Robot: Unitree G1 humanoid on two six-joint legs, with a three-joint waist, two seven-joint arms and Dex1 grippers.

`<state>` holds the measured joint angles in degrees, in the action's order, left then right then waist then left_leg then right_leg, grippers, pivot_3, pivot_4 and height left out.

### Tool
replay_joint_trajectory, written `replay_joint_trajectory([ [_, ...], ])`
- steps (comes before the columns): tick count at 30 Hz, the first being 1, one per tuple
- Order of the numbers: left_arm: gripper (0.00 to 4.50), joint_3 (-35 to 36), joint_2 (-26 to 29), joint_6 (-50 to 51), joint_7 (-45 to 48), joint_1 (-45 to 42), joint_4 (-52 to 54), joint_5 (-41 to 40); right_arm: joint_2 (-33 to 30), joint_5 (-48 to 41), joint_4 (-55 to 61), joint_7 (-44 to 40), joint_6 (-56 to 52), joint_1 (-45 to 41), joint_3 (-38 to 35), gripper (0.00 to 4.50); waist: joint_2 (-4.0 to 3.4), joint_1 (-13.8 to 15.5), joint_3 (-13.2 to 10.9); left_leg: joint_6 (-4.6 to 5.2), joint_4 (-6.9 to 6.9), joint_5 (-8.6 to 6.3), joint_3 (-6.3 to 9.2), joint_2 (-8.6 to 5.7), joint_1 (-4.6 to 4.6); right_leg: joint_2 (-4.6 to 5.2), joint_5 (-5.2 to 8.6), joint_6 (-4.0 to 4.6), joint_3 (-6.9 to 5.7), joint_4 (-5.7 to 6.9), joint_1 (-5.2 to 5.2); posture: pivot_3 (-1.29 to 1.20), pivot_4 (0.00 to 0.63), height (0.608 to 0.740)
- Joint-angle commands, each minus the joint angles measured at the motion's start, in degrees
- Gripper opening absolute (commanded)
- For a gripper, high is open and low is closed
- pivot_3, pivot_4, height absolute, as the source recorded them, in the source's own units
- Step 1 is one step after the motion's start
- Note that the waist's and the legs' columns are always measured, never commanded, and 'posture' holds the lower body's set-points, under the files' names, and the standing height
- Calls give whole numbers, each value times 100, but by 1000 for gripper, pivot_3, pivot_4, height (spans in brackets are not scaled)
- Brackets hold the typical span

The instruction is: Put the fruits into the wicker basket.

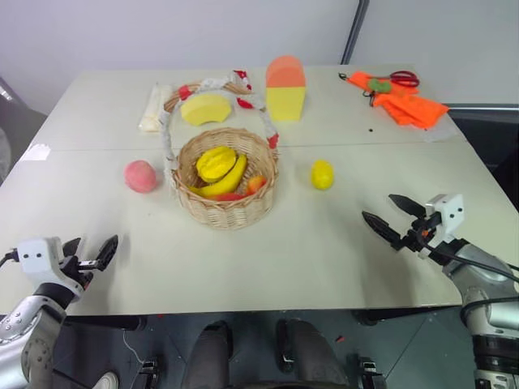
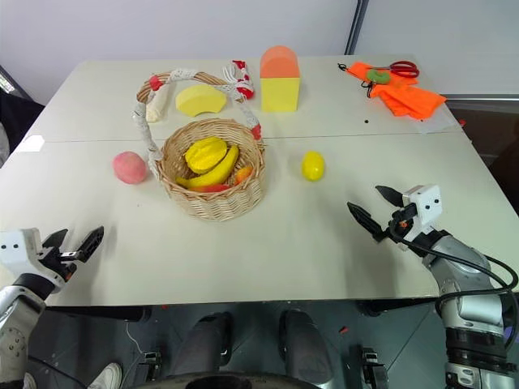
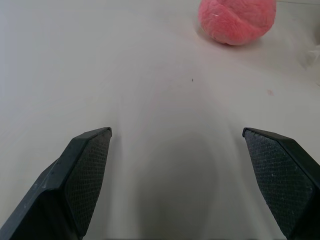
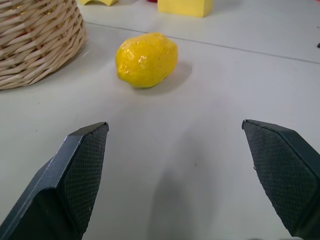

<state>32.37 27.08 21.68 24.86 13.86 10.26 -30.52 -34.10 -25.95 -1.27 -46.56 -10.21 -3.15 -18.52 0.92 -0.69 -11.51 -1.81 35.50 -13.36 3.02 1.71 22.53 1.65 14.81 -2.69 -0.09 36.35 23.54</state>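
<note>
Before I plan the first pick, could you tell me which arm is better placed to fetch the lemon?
The right. The lemon lies on the table to the right of the wicker basket, ahead of the open right gripper, with bare table between them. The left gripper faces the peach instead.

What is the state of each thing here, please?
Peach: on table, left of basket.
Lemon: on table, right of basket.
Basket: upright, holds banana and other fruit.
Left gripper: open, empty.
Right gripper: open, empty.
Scissors: lying on orange cloth.

Wicker basket (image 4: 35, 42) cut off at picture's edge
</note>
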Motion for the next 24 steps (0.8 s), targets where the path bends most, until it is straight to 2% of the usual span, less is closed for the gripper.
replay_joint_trajectory([
  [1,4500,73,11,-148,-4,35,236,29,-23,-18,30,-23,139,-86,-62,4459,0,2,0,0,-1,0,0,0,0,0,0,0,0,0,0,0,150,740],
  [10,4500,-101,-38,233,-212,-370,464,-176,-16,-180,374,-35,-134,-247,76,4459,0,4,0,0,-4,0,-3,-5,-1,-3,-2,1,0,-1,-1,0,150,740],
  [19,4500,-464,474,1062,-481,-1715,486,-210,-507,-1007,2127,-348,-1212,-399,270,4459,0,9,0,1,-4,1,-3,-7,-3,-16,-6,-3,-2,3,-4,0,150,740],
  [24,4500,-901,838,1704,-816,-2537,207,164,-725,-1574,3320,-298,-1933,-751,722,4459,0,-6,0,1,-5,1,-3,-6,-5,-20,-8,-6,-3,5,-4,0,150,740],
])
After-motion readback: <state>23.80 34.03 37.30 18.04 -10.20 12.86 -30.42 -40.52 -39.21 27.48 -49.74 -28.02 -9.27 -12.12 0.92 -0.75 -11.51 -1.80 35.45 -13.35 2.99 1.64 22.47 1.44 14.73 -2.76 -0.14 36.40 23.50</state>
